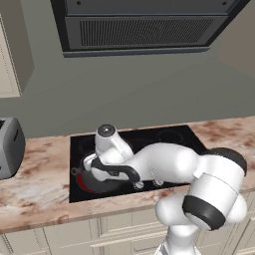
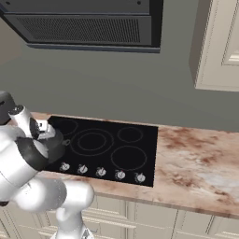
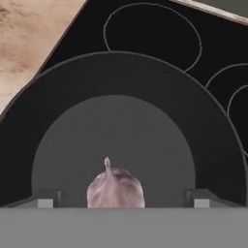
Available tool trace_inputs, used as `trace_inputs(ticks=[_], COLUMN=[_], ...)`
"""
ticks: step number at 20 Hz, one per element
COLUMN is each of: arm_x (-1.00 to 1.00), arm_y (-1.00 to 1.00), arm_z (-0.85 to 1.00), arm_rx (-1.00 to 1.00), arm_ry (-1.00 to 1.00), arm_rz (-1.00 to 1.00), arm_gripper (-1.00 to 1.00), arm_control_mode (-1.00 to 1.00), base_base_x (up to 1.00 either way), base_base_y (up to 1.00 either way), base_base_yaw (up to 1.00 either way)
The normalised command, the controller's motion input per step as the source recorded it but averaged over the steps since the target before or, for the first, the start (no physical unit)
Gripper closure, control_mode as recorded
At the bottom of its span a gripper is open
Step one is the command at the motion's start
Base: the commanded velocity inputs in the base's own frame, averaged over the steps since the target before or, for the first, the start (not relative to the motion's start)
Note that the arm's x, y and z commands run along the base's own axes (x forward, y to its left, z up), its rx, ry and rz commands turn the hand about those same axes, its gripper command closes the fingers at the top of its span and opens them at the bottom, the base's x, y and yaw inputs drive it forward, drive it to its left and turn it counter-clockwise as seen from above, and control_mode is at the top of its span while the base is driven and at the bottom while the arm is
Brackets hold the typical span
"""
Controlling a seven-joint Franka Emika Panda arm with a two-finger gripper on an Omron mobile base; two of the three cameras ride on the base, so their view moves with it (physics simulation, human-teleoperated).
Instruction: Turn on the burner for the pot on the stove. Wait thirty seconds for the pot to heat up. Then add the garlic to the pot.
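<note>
The dark grey pot (image 3: 121, 97) stands on the front left zone of the black glass stove (image 1: 169, 137), and I look straight down into it in the hand view. A red glow from the burner (image 1: 82, 188) shows at the pot's base. My gripper (image 3: 124, 198) hangs over the pot's mouth, open, its two fingertips (image 3: 46, 199) wide apart. The whitish-pink garlic (image 3: 115, 186) sits between them with a gap on each side, pointed tip up, against the pot's grey floor. In the base views the hand (image 1: 97, 167) covers the pot (image 2: 57, 145) from above.
A row of silver knobs (image 2: 100, 172) runs along the stove's front edge. A grey toaster (image 1: 10, 147) stands on the marble counter at the left. A range hood (image 1: 139, 25) hangs above, and a cream wall cabinet (image 2: 219, 42) is at the right.
</note>
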Motion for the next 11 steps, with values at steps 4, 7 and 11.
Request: trace_inputs(ticks=[4,7,11], arm_x=[-0.11,-0.06,-0.12], arm_y=[-0.03,0.09,0.07], arm_z=[0.79,1.00,1.00], arm_rx=[-0.01,-0.07,-0.07], arm_ry=[-0.16,-0.15,-0.01], arm_rz=[-0.05,-0.04,-0.14], arm_gripper=[-1.00,-1.00,-1.00], arm_control_mode=[-1.00,-1.00,-1.00], base_base_x=[0.00,0.00,0.00], base_base_y=[0.00,0.00,0.00], base_base_yaw=[0.00,0.00,0.00])
